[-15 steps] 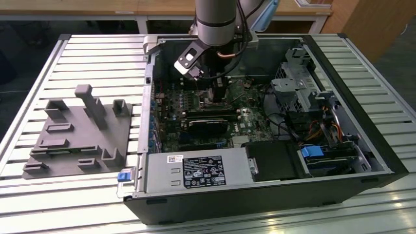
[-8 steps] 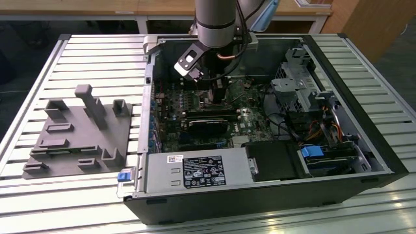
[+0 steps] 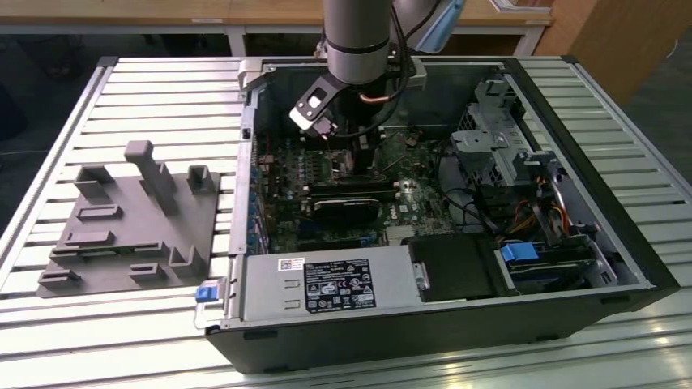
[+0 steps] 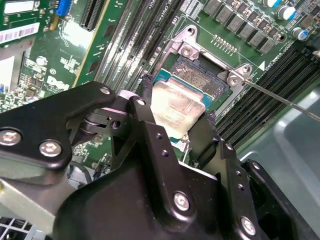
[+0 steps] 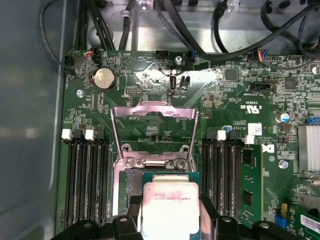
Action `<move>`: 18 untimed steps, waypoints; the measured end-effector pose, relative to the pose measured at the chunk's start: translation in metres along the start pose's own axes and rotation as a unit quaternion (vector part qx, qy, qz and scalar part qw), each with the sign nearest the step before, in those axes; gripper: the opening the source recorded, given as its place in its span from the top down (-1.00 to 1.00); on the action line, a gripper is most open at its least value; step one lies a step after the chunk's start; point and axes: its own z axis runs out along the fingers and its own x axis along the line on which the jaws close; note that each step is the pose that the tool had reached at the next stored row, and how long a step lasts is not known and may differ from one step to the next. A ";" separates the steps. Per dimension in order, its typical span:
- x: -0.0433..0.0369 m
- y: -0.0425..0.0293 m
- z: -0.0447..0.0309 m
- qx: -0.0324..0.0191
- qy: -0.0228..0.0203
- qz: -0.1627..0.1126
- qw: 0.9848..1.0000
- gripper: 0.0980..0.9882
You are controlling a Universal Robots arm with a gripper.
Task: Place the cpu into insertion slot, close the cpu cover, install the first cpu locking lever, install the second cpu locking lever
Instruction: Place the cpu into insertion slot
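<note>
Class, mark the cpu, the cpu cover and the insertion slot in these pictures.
cpu (image 5: pixel 170 210), first wrist view, metal face.
cpu cover (image 5: pixel 150 111), first wrist view, a bar of its frame.
insertion slot (image 4: pixel 202 75), second wrist view, dark centre.

cpu (image 5: pixel 170 207) clamped in tool (image 5: pixel 170 212) over insertion slot (image 4: pixel 202 75), possibly touching it | cpu cover (image 5: pixel 152 111) tilted up at slot's edge | memory slots (image 5: pixel 87 180) flank slot | case (image 3: pixel 433 324) on bench (image 3: pixel 130 89), fixture block (image 3: pixel 130 227) at exterior view's left of case

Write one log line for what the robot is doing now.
pincer: shut on cpu | cpu: over slot, seating unclear | cover: open, tipped back
</note>
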 end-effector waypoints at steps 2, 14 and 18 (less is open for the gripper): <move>0.0020 -0.0007 0.0010 0.000 0.000 0.000 1.000 0.00; 0.0087 -0.0033 0.0106 0.000 0.000 -0.001 1.000 0.00; 0.0090 -0.0044 0.0138 0.000 0.000 0.001 1.000 0.00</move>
